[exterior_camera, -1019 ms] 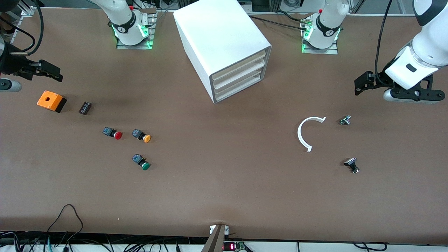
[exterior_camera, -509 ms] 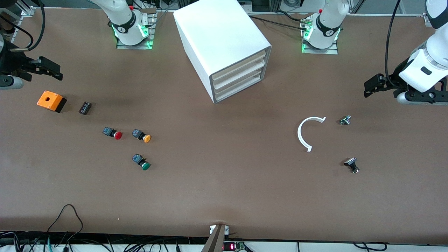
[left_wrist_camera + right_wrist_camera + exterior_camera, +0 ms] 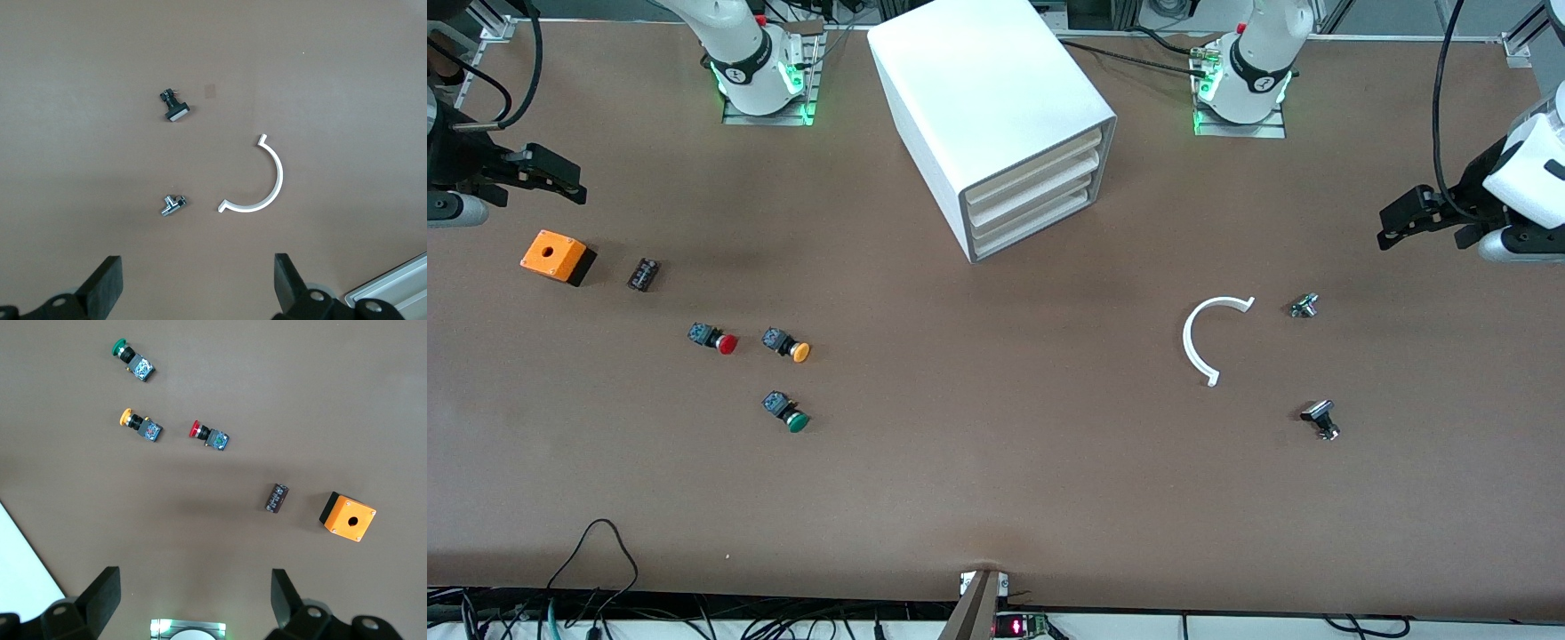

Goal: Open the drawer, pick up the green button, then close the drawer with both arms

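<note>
Front view: drawer (image 3: 1033, 225) shut; button (image 3: 786, 412) on table; left gripper (image 3: 1396, 227) and right gripper (image 3: 560, 185) spread, empty.

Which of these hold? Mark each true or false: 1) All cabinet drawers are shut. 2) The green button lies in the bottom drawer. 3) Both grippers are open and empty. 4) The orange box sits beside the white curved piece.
1) True: the drawer and those above it sit flush in the cabinet.
2) False: the button lies on the table, nearer the camera than the red button and orange-capped button.
3) True: left gripper and right gripper hold nothing.
4) False: the orange box is at the right arm's end; the white curved piece lies toward the left arm's end.
</note>
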Controlling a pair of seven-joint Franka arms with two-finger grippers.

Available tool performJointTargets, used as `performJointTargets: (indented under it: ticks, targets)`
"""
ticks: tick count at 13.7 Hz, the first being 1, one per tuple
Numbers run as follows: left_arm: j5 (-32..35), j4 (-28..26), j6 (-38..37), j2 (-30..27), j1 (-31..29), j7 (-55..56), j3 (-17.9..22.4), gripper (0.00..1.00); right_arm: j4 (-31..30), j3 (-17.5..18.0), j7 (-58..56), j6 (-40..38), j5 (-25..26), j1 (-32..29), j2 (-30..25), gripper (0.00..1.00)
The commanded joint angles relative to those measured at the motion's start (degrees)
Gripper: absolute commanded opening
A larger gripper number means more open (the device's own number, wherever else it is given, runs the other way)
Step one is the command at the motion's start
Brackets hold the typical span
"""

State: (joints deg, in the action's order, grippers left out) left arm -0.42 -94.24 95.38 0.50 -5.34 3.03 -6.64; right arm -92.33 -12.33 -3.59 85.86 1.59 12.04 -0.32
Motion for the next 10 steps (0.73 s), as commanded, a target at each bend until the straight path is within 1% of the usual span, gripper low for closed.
performJointTargets:
  ticks: [1,10]
  targets:
    - [1.3,2.1,-1.4,1.1,-0.2,-0.3,-0.3,1.00,0.7,0.1,-1.1,0.1,0.4,-0.5,0.7,1.00]
    - [1.4,2.1,-0.9,1.9,-0.2,-0.6,-0.2,1.00,0.8,0.0,-0.9,0.3,0.3,-0.6,0.8,1.00]
